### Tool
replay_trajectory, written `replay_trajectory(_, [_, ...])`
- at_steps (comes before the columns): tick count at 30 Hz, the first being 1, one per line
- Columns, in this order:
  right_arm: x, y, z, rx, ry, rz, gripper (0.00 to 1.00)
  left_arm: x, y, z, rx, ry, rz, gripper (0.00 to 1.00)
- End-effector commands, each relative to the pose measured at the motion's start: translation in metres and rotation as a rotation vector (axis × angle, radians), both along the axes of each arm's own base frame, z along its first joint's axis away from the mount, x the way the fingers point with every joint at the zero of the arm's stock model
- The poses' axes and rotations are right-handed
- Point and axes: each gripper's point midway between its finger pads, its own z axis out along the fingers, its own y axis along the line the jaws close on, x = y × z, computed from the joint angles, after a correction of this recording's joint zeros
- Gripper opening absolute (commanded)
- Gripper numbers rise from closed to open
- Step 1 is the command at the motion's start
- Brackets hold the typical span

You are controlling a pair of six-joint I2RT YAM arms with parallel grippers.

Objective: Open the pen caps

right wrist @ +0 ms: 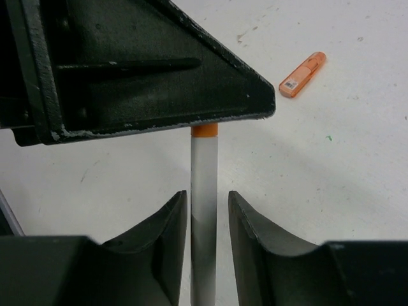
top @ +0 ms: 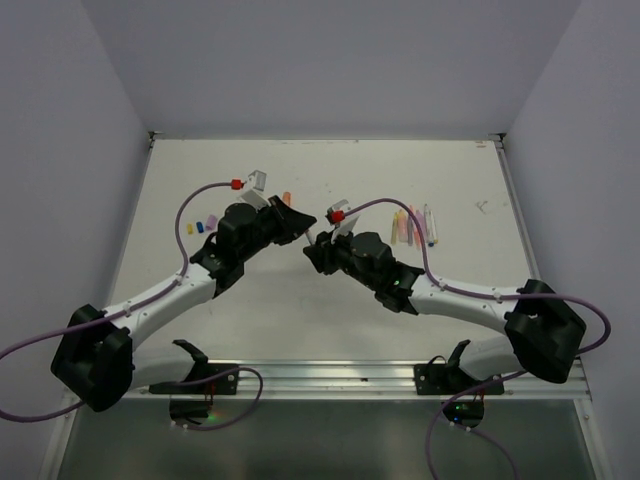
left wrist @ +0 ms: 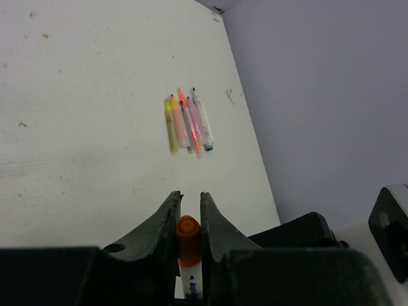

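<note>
The left end effector (left wrist: 191,194) is pressed together on the orange cap (left wrist: 189,233) of a white pen (right wrist: 204,191). The pen is held up in the air between the two arms, above the middle of the worktop (top: 330,170). The right end effector (right wrist: 207,194) has a finger on each side of the pen's body. A thin gap shows beside the pen, so it is not pinching yet. The cap is still on, so this pen is not done.

I think most of the job is done. A few loose caps (top: 200,226) lie on the left side. A row of pens (left wrist: 188,124) lies on the right side, and their tips look bare. An orange highlighter (right wrist: 303,74) lies alone near the back. I cannot tell if its cap is on, so it may be left to do.

No box, cup or tray shows. The pens and caps lie right on the worktop.
</note>
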Motion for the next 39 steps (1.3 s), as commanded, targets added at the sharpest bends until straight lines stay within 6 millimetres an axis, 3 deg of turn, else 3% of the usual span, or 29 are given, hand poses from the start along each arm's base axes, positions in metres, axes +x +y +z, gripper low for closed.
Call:
replay_trajectory(1, [-0.006,0.000,0.037,0.044,-0.035,0.033,0.37,0.000,0.004,0.045,0.023,-0.209,-0.020,0.00])
replay_trajectory(3, [-0.011,-0.001,0.040,0.042,-0.031,0.067,0.48,-0.003,0.007,0.054,0.032,-0.255,-0.033,0.00])
replay_trajectory(9, [-0.023,-0.012,0.048,0.078,0.012,0.176,0.61,-0.014,0.011,0.075,0.100,-0.430,-0.123,0.00])
replay_trajectory(15, [-0.030,-0.011,0.073,0.185,0.019,0.345,0.73,-0.032,0.005,0.087,0.078,-0.536,-0.232,0.00])
replay_trajectory(28, [-0.035,0.013,0.089,0.195,-0.003,0.514,0.64,-0.050,-0.005,0.102,0.037,-0.627,-0.340,0.00])
replay_trajectory(39, [-0.041,0.019,0.093,0.209,-0.006,0.586,0.43,-0.061,-0.004,0.110,0.023,-0.691,-0.367,0.00])
